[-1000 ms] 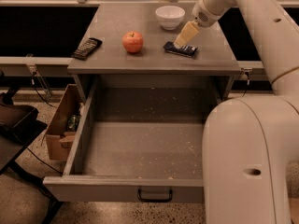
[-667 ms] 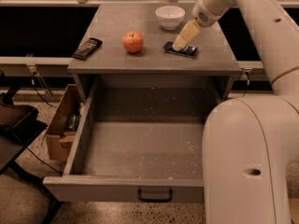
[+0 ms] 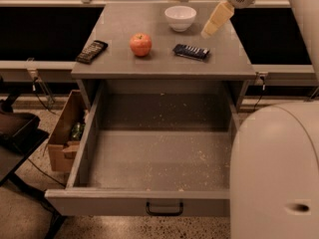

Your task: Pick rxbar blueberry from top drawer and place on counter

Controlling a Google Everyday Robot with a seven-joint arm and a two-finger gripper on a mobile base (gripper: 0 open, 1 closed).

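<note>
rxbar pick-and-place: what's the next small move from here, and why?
Probably just retract the gripper up and away. The rxbar blueberry already lies flat on the counter, apart from the gripper, which hangs above the counter to the right of the white bowl. The top drawer shows no bar inside, so nothing seems left to pick.

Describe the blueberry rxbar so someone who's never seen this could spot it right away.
Find the counter above the open top drawer. On its right half, right of the apple and nearer than the white bowl, lies the rxbar blueberry, with the gripper hovering above and behind it. It is flat and navy with white lettering; the black snack bar sits far left.
</note>
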